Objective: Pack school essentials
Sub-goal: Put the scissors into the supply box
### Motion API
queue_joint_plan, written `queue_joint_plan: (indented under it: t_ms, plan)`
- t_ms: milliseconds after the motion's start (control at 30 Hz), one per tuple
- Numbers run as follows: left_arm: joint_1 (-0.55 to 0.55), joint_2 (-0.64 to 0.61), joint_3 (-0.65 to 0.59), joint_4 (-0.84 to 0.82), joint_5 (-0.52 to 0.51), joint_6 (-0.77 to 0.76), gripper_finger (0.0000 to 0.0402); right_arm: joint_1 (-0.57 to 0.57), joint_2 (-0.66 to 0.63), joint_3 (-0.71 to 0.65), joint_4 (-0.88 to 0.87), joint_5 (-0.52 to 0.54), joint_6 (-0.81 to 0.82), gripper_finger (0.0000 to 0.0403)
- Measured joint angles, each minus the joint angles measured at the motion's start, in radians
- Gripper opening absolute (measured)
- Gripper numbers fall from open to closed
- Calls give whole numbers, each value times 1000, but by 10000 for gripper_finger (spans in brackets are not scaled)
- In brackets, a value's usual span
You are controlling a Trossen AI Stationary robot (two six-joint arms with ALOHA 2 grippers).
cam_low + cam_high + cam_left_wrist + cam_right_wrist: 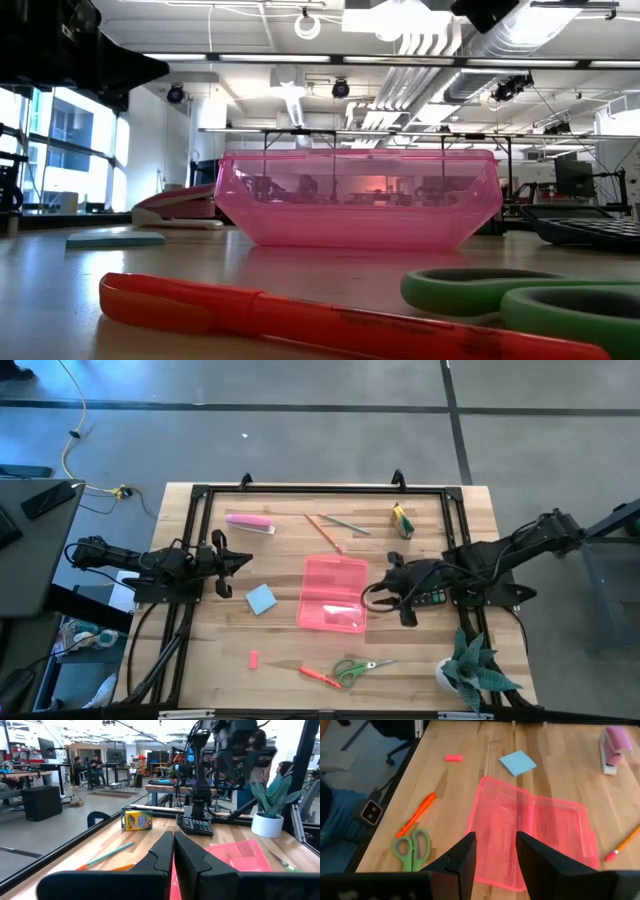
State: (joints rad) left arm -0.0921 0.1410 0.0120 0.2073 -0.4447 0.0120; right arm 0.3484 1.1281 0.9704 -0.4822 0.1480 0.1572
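An open pink transparent case (333, 592) lies flat at mid-table. Around it rest a light-blue note pad (260, 598), two thin pencils (335, 528), a yellow-green box (402, 520), green-handled scissors (355, 668), an orange-red pen (318, 676) and a tiny red piece (254, 658). My right gripper (385, 590) hovers open over the case's right edge (535, 835), touching nothing. My left gripper (235, 563) is shut and stays left of the note pad, above the table. In the right wrist view the scissors (412, 847), pen (417, 812) and note pad (517, 762) show beyond the open fingers.
A pink stapler lies near the far-left corner. A black calculator (435, 595) sits under my right arm. A potted plant (470, 670) stands at the near-right corner. A black frame (200, 495) runs along the far and side edges.
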Motion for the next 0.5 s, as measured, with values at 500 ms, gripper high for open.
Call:
queue_joint_plan:
  t_ms: [500]
  plan:
    - [0,0,0,-8,-99,-79,5,102,229,164,-60,7,61,131]
